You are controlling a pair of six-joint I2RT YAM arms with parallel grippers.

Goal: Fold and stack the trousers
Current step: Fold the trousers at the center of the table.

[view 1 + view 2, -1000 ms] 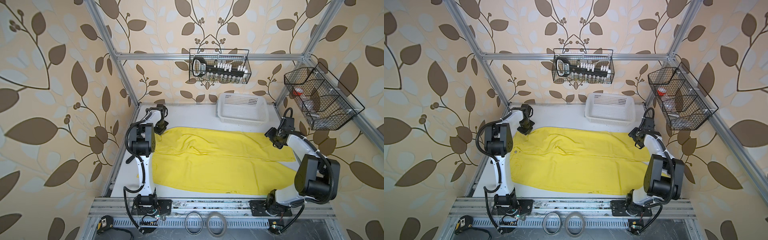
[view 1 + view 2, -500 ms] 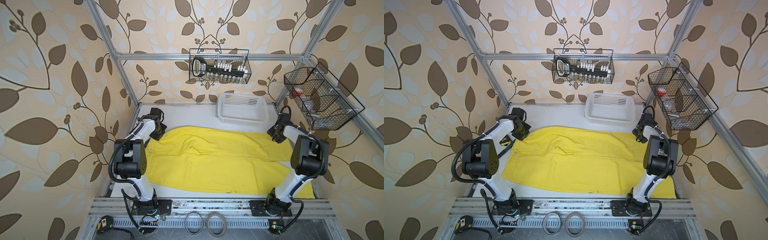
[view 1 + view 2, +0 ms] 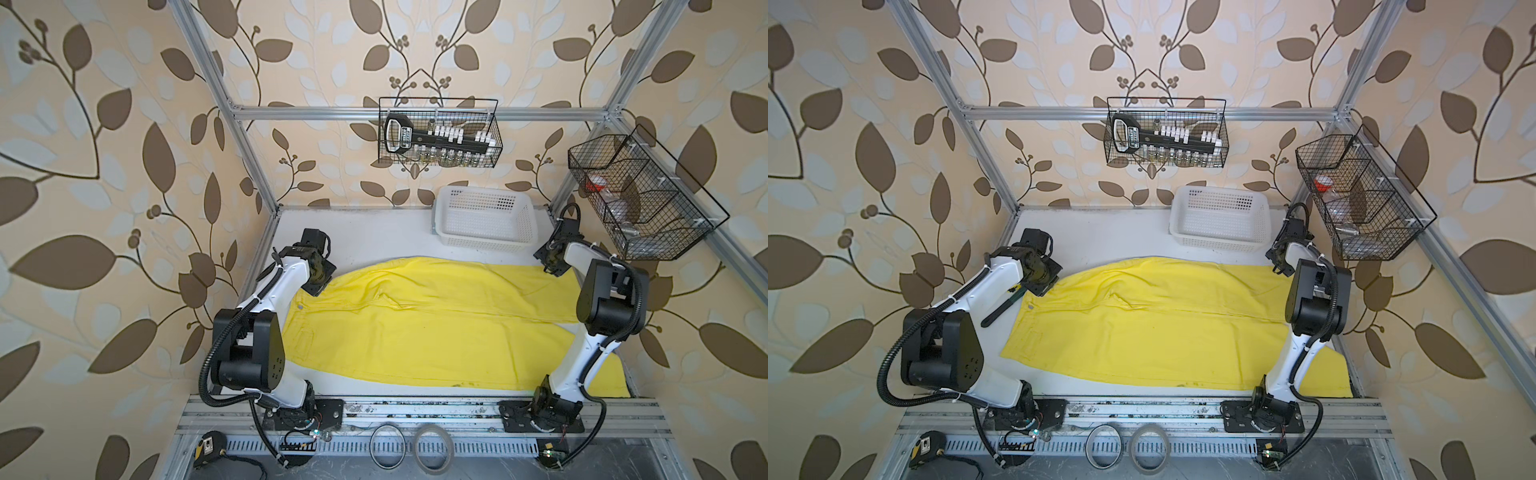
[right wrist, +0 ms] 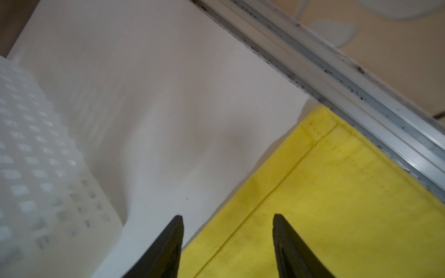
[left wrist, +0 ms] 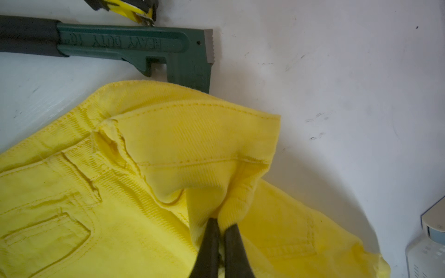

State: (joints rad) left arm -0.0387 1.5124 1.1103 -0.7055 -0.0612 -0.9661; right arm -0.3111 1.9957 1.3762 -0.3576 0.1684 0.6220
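Top views: high at the front, tilted down and rearward, far off; both share the whole bench [image 3: 374, 237].
Left wrist: close behind left pincer [image 5: 222, 222], facing trousers [image 5: 168, 144] waistband.
Right wrist: close behind right pincer [image 4: 228, 216], facing hem corner.

place: robot lab cell | evidence: aluminium frame [image 3: 311, 113], wallpaper panels [image 3: 104, 208], arm mounting rail [image 3: 415, 411]

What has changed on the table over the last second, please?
The left gripper, shut on the trousers at the waistband, lifted the waist's far side and drew it nearer its base. The right arm's elbow swung toward the far wall; the right gripper stayed open over the far leg's hem. The white basket stayed put.
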